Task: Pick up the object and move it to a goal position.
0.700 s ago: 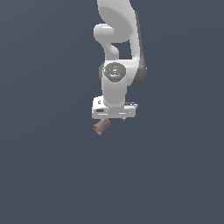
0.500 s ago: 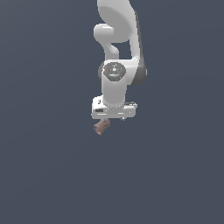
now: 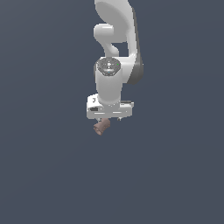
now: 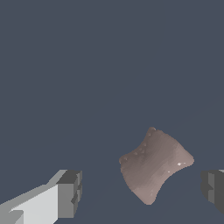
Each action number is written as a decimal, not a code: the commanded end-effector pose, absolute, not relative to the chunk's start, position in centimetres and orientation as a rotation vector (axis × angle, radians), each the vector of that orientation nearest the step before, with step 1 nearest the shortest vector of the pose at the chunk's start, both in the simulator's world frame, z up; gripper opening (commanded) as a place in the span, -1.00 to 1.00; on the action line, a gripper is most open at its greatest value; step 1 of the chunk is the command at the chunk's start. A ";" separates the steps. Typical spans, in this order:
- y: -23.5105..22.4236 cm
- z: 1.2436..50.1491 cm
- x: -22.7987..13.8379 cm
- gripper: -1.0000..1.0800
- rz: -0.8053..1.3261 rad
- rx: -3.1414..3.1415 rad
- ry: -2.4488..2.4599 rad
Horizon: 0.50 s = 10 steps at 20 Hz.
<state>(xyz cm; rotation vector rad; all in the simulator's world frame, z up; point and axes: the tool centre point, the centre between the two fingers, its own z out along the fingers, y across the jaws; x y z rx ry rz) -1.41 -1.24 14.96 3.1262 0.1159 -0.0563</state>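
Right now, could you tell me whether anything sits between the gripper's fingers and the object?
Nothing visible does. In the wrist view the object lies in the open gap between the two fingers, touching neither. In the exterior view it shows just below the gripper.

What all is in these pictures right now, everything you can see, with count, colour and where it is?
piece: one, reddish-brown, stubby, lying between the two fingers of the tool in the wrist view, touching neither; in the exterior view just below the tool.
ground: one, plain dark blue-grey, fills the background of both views.
arm: one, white with dark grey joints, reaching down from the top of the exterior view.
tool: one, white body with dark grey fingers, open around the piece.
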 end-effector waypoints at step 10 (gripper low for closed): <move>-1.7 14.3 -1.8 0.92 -0.051 3.130 -0.049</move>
